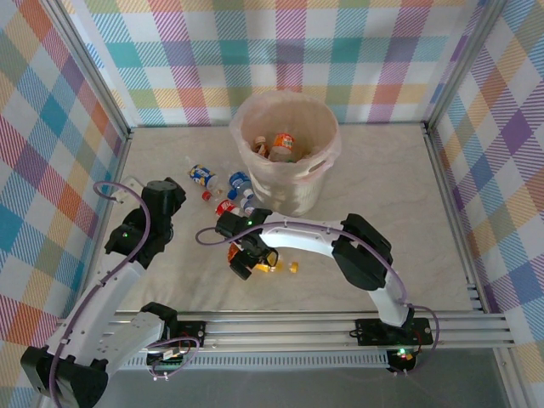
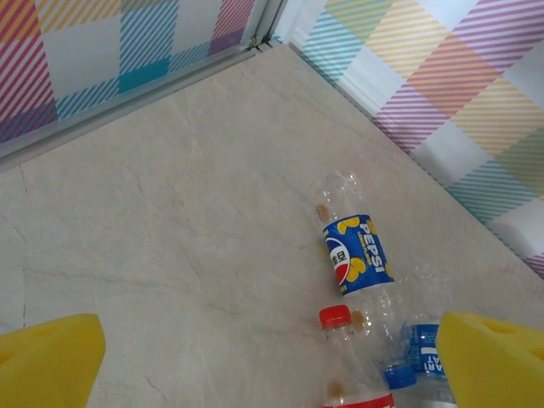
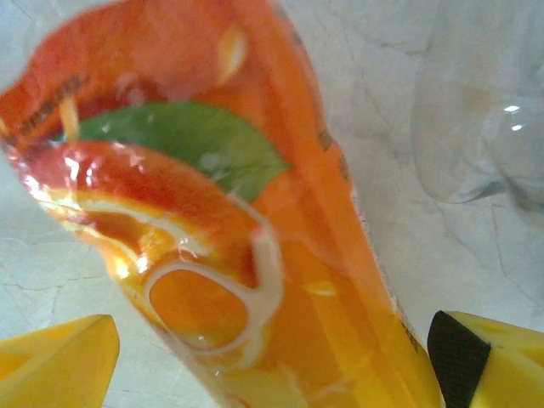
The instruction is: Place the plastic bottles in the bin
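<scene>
The right gripper [image 3: 272,361] stood spread astride an orange-labelled clear plastic bottle [image 3: 212,212] lying just on the near side of the round cream-white bin [image 1: 293,191], not yet pinching it. Closing off-centre could squirt it sideways, since its glossy, wrinkled label looked slippery. The left gripper [image 2: 272,365] hung spread, left of the bin.

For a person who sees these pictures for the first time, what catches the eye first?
The bright orange-labelled bottle lies between the open fingers of the right gripper, close to the wrist camera. Farther back stands the big cream bin, some bottles already inside, and a blue Pepsi bottle lies among others left of the bin.
</scene>
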Available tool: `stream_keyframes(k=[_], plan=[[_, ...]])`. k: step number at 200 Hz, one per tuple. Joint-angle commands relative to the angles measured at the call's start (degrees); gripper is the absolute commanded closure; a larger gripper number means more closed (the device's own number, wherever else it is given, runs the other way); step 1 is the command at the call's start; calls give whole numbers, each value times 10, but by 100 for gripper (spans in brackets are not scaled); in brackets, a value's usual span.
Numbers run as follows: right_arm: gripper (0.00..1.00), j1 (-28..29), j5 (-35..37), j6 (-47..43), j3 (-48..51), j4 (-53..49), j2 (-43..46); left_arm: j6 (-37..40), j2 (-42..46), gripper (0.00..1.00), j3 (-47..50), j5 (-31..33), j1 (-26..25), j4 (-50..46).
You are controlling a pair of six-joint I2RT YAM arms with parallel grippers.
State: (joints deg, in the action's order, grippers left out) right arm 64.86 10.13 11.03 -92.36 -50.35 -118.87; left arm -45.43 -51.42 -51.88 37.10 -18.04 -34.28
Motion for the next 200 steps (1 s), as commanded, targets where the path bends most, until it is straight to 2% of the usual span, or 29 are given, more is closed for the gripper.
stream_keyframes(k=[1,56,82,124,176,200], plan=[[6,9,-14,-15,-11,-22,-26,-2,-7,0,0,-22,12,5],[6,14,-11,-22,-16,-21,-42,-11,-19,0,-3,-31,18,1],[10,14,-14,-26,-21,-21,-44,-10,-19,0,-3,-31,20,-1],[25,16,-22,-31,-40,-35,-27,-13,-19,0,-5,-25,20,-8],[51,18,-30,-29,-40,-34,29,-13,-27,0,-5,-25,21,-9],[55,17,-31,-25,-42,-37,49,-14,-36,0,-5,-30,22,-8]])
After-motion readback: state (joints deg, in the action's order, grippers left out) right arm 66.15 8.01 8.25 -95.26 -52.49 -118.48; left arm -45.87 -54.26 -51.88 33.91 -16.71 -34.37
